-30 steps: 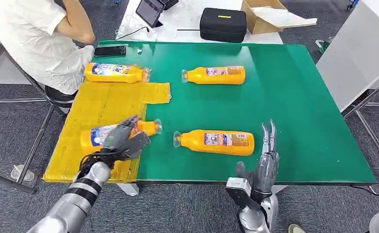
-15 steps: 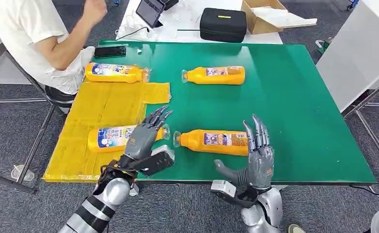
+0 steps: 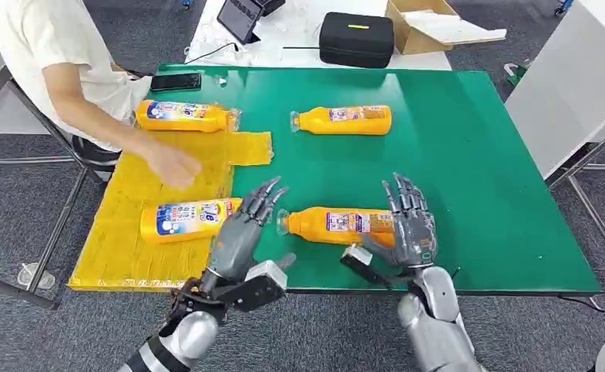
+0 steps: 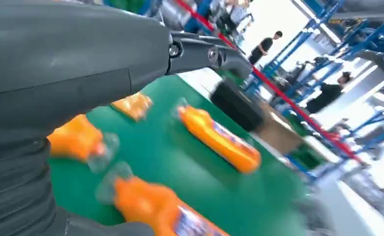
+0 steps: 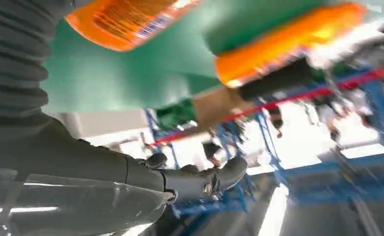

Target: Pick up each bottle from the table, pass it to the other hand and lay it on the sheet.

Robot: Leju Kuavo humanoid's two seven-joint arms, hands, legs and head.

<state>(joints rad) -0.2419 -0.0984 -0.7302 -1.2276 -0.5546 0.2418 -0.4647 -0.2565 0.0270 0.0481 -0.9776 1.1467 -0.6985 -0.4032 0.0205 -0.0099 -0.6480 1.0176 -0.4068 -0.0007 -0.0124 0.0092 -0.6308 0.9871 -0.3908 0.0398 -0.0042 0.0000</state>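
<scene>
My right robot hand (image 3: 408, 225), fingers spread and empty, hovers at the base of the near orange bottle (image 3: 334, 225), which lies left-right; the left robot hand (image 3: 245, 229) is empty too.

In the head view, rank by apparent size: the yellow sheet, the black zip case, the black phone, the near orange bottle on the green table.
1. Yellow sheet, largest.
2. Near orange bottle, partly behind the right hand.
3. Black zip case; it lies farther back, so its place against the bottle is unsure.
4. Black phone, smallest.
</scene>
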